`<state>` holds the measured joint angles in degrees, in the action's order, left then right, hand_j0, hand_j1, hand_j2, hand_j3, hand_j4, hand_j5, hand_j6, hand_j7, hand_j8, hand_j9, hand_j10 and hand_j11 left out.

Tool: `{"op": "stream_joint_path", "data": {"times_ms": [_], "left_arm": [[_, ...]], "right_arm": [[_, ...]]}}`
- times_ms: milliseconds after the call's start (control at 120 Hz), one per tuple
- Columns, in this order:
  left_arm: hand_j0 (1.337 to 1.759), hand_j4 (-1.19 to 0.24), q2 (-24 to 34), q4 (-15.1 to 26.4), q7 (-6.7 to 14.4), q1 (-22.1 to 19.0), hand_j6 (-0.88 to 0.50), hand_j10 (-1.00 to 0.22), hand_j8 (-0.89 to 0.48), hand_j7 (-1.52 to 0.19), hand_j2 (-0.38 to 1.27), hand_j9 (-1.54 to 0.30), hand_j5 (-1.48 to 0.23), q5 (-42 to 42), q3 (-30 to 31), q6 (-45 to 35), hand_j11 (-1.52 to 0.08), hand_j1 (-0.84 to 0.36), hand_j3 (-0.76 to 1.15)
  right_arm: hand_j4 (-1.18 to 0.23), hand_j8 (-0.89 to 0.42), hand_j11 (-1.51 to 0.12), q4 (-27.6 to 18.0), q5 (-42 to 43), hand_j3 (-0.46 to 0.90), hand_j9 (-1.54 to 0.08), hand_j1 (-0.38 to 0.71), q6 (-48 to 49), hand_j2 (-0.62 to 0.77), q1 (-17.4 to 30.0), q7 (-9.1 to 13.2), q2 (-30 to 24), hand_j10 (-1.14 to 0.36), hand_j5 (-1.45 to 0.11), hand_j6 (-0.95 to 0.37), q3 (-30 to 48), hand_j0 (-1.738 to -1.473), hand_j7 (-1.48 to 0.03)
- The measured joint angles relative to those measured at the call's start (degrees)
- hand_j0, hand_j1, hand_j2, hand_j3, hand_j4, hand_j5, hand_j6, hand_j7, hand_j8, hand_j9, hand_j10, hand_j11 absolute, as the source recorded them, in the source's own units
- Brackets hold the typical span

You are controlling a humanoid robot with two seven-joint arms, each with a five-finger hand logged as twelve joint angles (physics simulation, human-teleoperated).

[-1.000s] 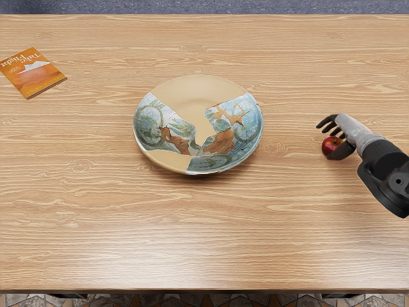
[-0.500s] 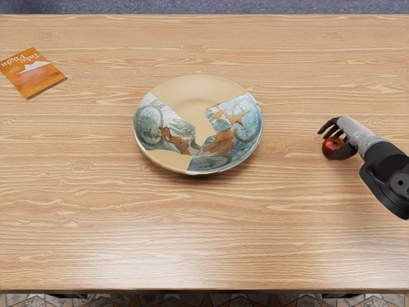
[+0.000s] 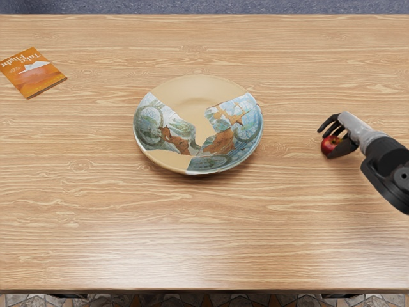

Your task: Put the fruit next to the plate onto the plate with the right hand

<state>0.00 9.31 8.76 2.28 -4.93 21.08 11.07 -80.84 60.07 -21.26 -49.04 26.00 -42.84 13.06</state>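
Red, the one fruit (image 3: 328, 146) is gripped in my right hand (image 3: 340, 132), dark fingers curled around it, well to the right of the one painted plate (image 3: 192, 96). One orange book (image 3: 30, 71) lies near the wooden table's (image 3: 204, 224) far left corner.

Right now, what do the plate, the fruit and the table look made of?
The plate looks like glazed ceramic: tan base, painted blue-green and orange motifs, slight sheen. The fruit shows smooth glossy red skin, apple-like, partly covered by the right hand curled around it. The table looks like matte wood or wood-look laminate, with clear grain lines.
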Motion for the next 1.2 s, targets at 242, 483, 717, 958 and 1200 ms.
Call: {"op": "stream_joint_path", "data": {"times_ms": [242, 483, 717, 958, 1200], "left_arm": [[1.658, -0.23, 0.0, 0.0, 0.0, 0.0, -0.23, -0.23, -0.23, -0.30, 0.05, -0.30, -0.30, 0.0, 0.0, 0.0, -0.30, 0.07, 0.00], [1.658, -0.23, 0.0, 0.0, 0.0, 0.0, -0.23, -0.23, -0.23, -0.30, 0.05, -0.30, -0.30, 0.0, 0.0, 0.0, -0.30, 0.07, 0.00], [1.658, -0.23, 0.0, 0.0, 0.0, 0.0, -0.23, -0.23, -0.23, -0.30, 0.05, -0.30, -0.30, 0.0, 0.0, 0.0, -0.30, 0.07, 0.00], [1.658, -0.23, 0.0, 0.0, 0.0, 0.0, -0.23, -0.23, -0.23, -0.30, 0.05, -0.30, -0.30, 0.0, 0.0, 0.0, -0.30, 0.07, 0.00], [1.658, -0.23, 0.0, 0.0, 0.0, 0.0, -0.23, -0.23, -0.23, -0.30, 0.05, -0.30, -0.30, 0.0, 0.0, 0.0, -0.30, 0.07, 0.00]], "right_arm": [[-0.56, -0.43, -0.75, -2.1, -0.9, 0.00, -0.74, 0.26, 1.8, 0.16, -0.3, 0.0, -1.0, -0.56, -0.75, -0.57, 3.3, -1.658, -0.74], [-0.56, -0.43, -0.75, -4.1, -2.5, 0.00, -0.75, 0.26, 3.3, 0.17, -2.1, 0.1, -1.1, -0.57, -0.75, -0.57, 4.4, -1.658, -0.74], [-0.56, -0.43, -0.75, -5.4, -3.1, 0.00, -0.74, 0.26, 3.9, 0.16, -3.8, 0.1, -0.2, -0.56, -0.75, -0.57, 4.5, -1.658, -0.74], [-0.56, -0.44, -0.75, -5.8, -3.2, 0.00, -0.74, 0.25, 4.3, 0.16, -5.7, 0.2, 2.2, -0.57, -0.76, -0.57, 4.5, -1.658, -0.74], [-0.57, -0.43, -0.75, -5.5, -3.2, 0.00, -0.75, 0.26, 4.5, 0.16, -7.5, 1.6, 4.9, -0.57, -0.76, -0.57, 4.5, -1.658, -0.74]]}}
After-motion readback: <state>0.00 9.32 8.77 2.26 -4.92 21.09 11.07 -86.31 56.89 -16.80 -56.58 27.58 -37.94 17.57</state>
